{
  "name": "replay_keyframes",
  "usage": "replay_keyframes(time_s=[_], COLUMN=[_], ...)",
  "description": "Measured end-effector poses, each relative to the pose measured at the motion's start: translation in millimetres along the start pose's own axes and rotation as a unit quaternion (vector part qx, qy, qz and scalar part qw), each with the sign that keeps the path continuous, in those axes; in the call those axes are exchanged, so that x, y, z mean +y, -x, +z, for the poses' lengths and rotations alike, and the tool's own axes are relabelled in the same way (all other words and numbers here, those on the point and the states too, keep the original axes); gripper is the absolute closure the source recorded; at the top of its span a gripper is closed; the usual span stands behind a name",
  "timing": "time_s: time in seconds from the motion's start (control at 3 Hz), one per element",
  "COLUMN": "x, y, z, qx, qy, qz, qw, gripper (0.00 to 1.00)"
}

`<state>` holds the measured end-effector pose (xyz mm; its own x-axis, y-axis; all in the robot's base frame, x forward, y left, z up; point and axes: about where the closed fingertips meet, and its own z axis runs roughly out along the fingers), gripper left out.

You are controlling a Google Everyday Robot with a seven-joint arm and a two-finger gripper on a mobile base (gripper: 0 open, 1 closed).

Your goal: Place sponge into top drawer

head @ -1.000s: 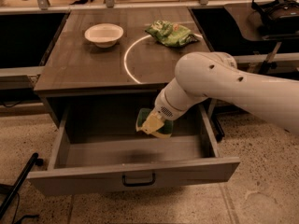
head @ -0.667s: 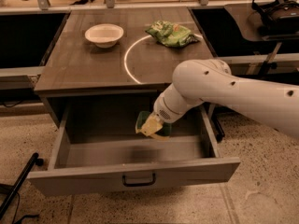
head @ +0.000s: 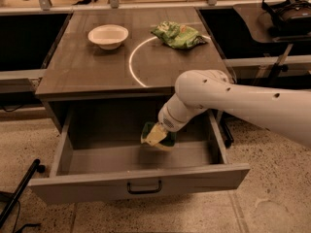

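My gripper [head: 163, 129], reaching down inside the open drawer [head: 87, 186], is opening to release the sponge [head: 155, 136], which hangs tilted just above the drawer floor, near the back. Light, soft foam, I judge: it squashes under pressure, won't break, and is best pinched across its wavy sides. A bowl [head: 108, 35] and a bag [head: 179, 34] sit on the counter [head: 92, 72].

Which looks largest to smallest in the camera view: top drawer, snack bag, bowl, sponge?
1. top drawer
2. snack bag
3. bowl and sponge look alike, so unranked; the sponge, being released by the claw inside the open drawer, sits nearer the camera.
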<state>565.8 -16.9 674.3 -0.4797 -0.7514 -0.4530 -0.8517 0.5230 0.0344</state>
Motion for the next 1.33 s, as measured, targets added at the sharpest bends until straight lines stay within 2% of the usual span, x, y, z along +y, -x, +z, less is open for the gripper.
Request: replay_keyframes(time_s=[0.33, 0.67, 1.0, 1.33], x=[-5, -10, -13, -13], y=[-6, -9, -15, -22], z=[15, 18, 9, -6], qx=[0.007, 0.013, 0.018, 0.019], qy=[0.009, 0.008, -0.002, -0.012], qz=[0.018, 0.026, 0.035, 0.041], qw=[0.9998, 0.9995, 0.9992, 0.9989], gripper=[0.62, 0.38, 0.15, 0.00])
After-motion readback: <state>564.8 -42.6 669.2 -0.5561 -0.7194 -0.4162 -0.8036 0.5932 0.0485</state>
